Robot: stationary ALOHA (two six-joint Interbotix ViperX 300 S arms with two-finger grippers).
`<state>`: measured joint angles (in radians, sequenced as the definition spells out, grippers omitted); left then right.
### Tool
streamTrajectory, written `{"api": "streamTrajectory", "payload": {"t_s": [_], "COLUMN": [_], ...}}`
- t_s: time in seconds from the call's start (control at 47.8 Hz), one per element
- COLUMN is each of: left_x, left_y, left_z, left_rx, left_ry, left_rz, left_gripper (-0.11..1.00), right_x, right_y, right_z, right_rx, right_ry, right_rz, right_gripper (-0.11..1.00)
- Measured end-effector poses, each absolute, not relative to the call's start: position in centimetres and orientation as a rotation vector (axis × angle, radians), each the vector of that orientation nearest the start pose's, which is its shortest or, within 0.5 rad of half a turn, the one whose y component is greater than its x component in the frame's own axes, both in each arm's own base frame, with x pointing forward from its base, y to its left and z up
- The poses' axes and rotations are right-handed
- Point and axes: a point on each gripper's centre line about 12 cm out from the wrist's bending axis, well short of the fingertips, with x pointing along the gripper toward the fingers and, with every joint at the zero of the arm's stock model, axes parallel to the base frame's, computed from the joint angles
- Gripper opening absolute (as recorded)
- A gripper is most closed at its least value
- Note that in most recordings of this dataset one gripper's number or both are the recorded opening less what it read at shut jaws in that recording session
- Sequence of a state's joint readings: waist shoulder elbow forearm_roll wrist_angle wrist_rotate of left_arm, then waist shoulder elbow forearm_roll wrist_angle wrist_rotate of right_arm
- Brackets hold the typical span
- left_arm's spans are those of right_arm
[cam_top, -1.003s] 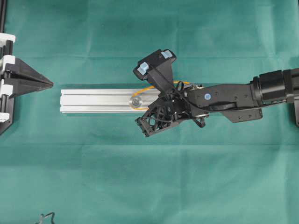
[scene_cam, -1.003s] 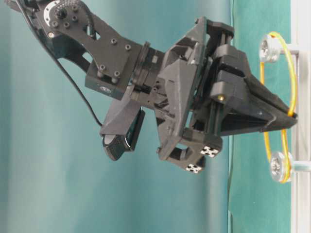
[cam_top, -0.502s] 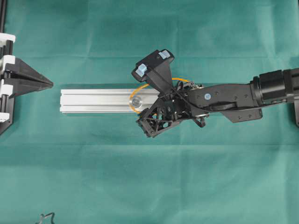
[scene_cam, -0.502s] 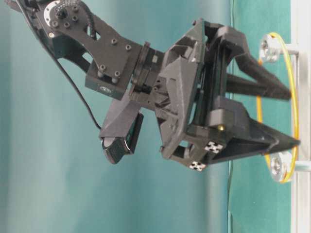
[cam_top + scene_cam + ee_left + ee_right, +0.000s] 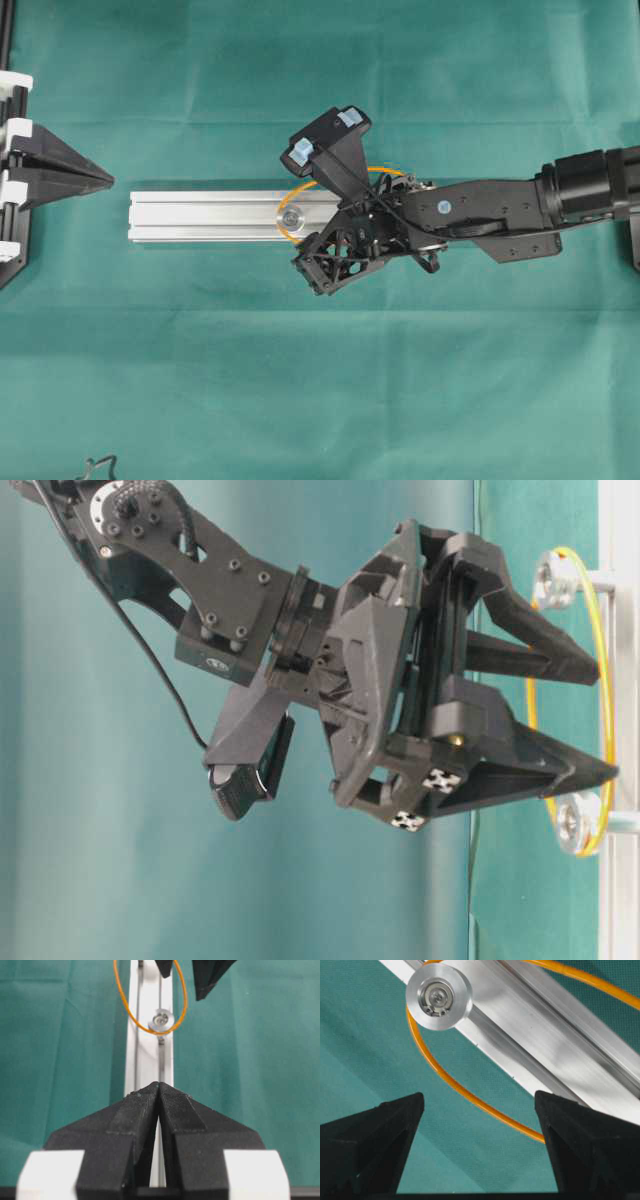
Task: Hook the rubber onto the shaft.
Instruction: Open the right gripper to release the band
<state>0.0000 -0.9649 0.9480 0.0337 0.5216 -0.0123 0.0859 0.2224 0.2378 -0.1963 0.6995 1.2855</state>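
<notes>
- The left gripper (image 5: 159, 1091) sits parked at the left edge, jaws together, holding nothing
- The rubber band (image 5: 300, 190) loops around the shaft (image 5: 290, 216) on the rail (image 5: 200, 216)
- The right gripper (image 5: 600, 720) hangs over the band, jaws wide apart, holding nothing
- I judge it best to lift straight away, fingers clear of the loop so nothing snags

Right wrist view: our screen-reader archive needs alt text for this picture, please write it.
An orange rubber band loops around a round silver shaft standing on an aluminium rail that crosses green cloth diagonally. The right tool is open, its two black fingers at the bottom corners, holding nothing.
</notes>
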Motion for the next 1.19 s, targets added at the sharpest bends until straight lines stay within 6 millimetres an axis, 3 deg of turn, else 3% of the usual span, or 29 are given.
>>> {"api": "streamTrajectory", "payload": {"t_s": [0.167,0.46,0.815,1.191], "left_x": [19.1,19.1,19.1,19.1], "left_y": [0.2,0.2,0.2,0.2], "left_z": [29.5,29.5,29.5,29.5], "left_rx": [0.019,0.021,0.022,0.019], "left_ry": [0.505,0.506,0.505,0.505], "left_rz": [0.012,0.012,0.012,0.012], "left_gripper": [0.00,0.00,0.00,0.00], "right_x": [44.0,43.2,41.5,41.3], "right_y": [2.3,2.2,1.8,1.5], "right_z": [17.4,21.8,25.8,26.1], "right_rx": [0.882,0.850,0.820,0.800], "right_ry": [0.969,0.916,0.890,0.889], "right_rz": [-0.656,-0.593,-0.568,-0.559], "right_gripper": [0.94,0.94,0.93,0.93]}}
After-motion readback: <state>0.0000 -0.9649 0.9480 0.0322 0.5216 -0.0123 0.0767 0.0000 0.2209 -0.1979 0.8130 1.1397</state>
